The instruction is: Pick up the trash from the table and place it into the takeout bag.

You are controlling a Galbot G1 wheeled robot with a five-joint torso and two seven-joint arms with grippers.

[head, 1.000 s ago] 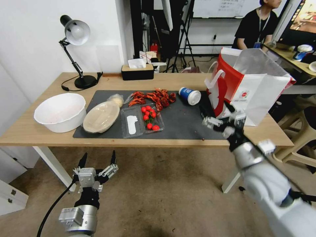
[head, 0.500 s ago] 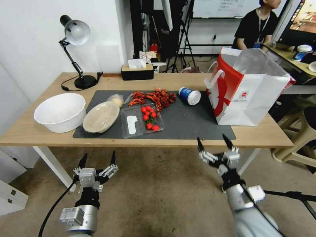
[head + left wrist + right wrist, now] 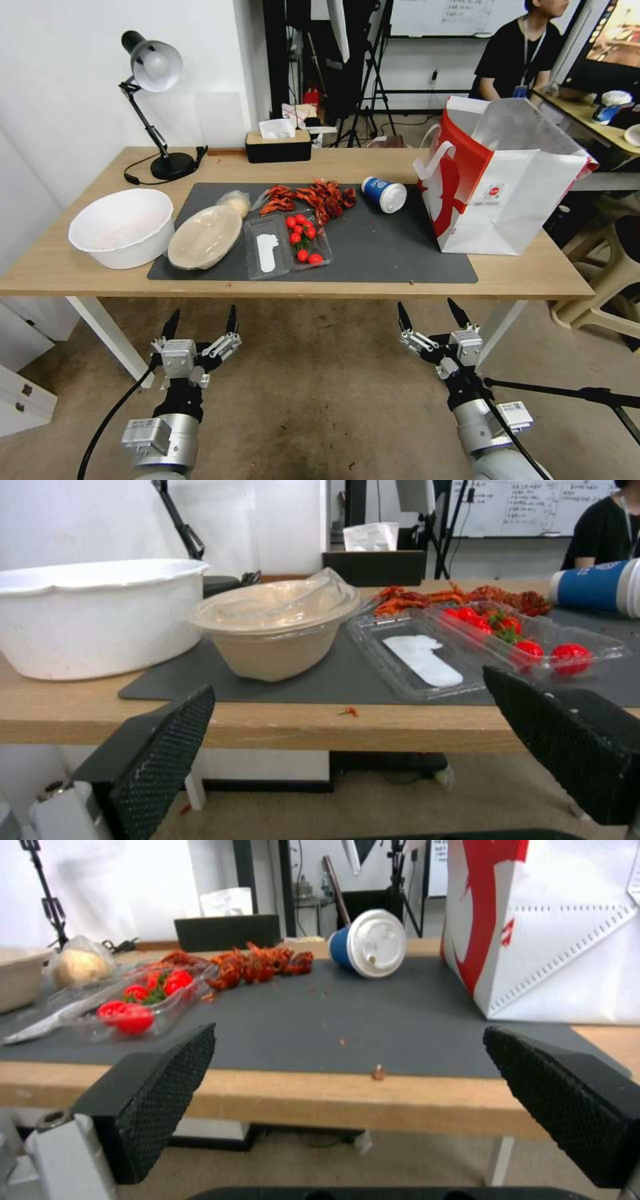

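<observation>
Both end effectors are hanging spread and empty below the counter (image 3: 520, 277) edge: left end effector (image 3: 200, 321) lower left of the frame, right end effector (image 3: 430, 315) lower centre-right. The blue paper cup (image 3: 385, 194) is lying on its side at centre, just beside the takeout bag (image 3: 527, 193); I judge it best gripped across its body, then dropped through the bag's open top
</observation>
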